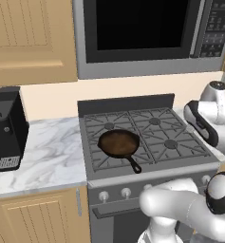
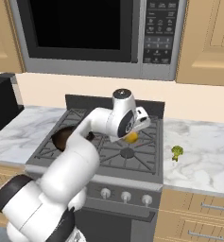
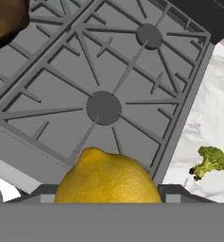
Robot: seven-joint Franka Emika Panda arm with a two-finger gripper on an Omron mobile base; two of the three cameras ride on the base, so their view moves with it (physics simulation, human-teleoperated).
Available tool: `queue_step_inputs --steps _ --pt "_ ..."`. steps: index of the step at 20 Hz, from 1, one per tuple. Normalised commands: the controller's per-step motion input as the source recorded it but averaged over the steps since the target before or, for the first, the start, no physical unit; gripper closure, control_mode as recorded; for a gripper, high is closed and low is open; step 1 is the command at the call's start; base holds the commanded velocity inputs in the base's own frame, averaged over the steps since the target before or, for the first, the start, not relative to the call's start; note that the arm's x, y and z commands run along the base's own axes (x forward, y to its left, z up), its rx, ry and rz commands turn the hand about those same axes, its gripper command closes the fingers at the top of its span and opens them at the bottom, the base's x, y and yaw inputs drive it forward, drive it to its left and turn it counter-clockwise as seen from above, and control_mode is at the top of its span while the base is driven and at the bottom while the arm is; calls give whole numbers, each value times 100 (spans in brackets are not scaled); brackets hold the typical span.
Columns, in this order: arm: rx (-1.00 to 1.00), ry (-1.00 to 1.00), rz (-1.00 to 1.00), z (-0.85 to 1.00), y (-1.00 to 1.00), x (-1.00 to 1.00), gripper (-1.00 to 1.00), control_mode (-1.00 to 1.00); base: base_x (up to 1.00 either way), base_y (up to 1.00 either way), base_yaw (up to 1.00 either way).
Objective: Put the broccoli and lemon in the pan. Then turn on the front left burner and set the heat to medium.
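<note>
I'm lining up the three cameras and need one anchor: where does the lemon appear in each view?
Left base view: I cannot make out the lemon.
Right base view: the lemon sits at centre, just under the gripper, above the stove's right side.
Hand view: it is at bottom centre, large and close.
Shared landmark: the pan, mid-stove in the left view, left of the arm in the right view, top-left corner in the hand view.

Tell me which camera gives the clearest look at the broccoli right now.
The hand view: the broccoli lies whole on the marble counter right of the stove, clear of the arm. The right base view catches the floret small, right of the lemon.
</note>
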Motion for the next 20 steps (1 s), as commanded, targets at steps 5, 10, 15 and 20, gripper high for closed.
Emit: queue_step_inputs --steps 5,10,15,20 --pt "0 -7 0 8 81 -18 100 -100 0 0 0" --pt "0 -6 0 3 72 -16 100 -100 0 0 0" --pt "0 -1 0 0 68 -5 100 -100 0 0 0" --pt "0 -3 0 0 60 0 100 -100 0 0 0"
